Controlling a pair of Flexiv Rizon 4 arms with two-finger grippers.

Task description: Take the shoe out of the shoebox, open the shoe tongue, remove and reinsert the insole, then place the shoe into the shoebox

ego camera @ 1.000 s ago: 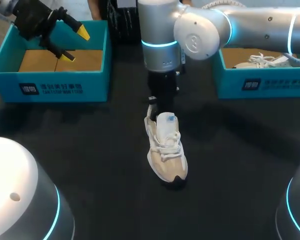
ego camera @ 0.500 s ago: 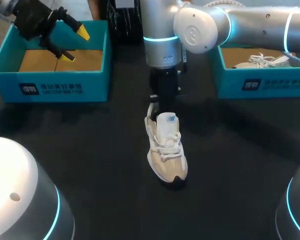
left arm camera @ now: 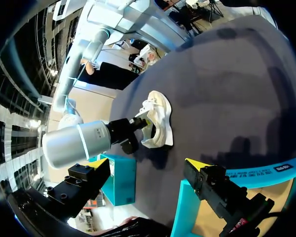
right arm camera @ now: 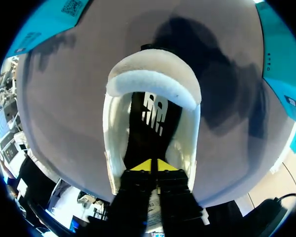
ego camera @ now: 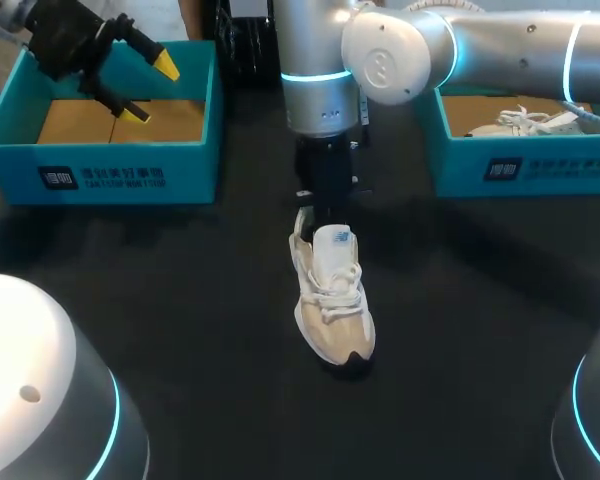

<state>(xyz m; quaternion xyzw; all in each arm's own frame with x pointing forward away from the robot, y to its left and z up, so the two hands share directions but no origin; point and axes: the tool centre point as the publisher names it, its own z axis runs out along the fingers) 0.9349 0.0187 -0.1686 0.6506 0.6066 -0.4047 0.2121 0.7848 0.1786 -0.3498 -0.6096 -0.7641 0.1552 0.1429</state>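
The beige-and-white lace-up sneaker with a dark toe [ego camera: 332, 300] stands upright on the dark table [ego camera: 180, 300], out of any box, its heel opening directly under the right gripper [right arm camera: 152, 165]. Inside it the flat black insole with a white logo [right arm camera: 150, 118] lies along the sole, running ahead of the fingers. The white padded heel collar stands beyond it and leaves the mouth wide.

The right gripper reaches down into the heel end with its yellow tips pressed together. I cannot tell whether a pinch of the insole's rear edge sits between them.

The left gripper [ego camera: 148, 90] hangs well apart from the shoe, fingers spread and holding nothing. Just beneath it is the teal cardboard shoebox [ego camera: 100, 160]. A second teal box [ego camera: 520, 165], beside the right arm, holds another white shoe [ego camera: 525, 122].

As I judge it, taking the shoe out and opening the tongue are done. The insole lies in place, so this looks like the start of pulling it out, though a finished reinsertion would look alike. Boxing the shoe remains.
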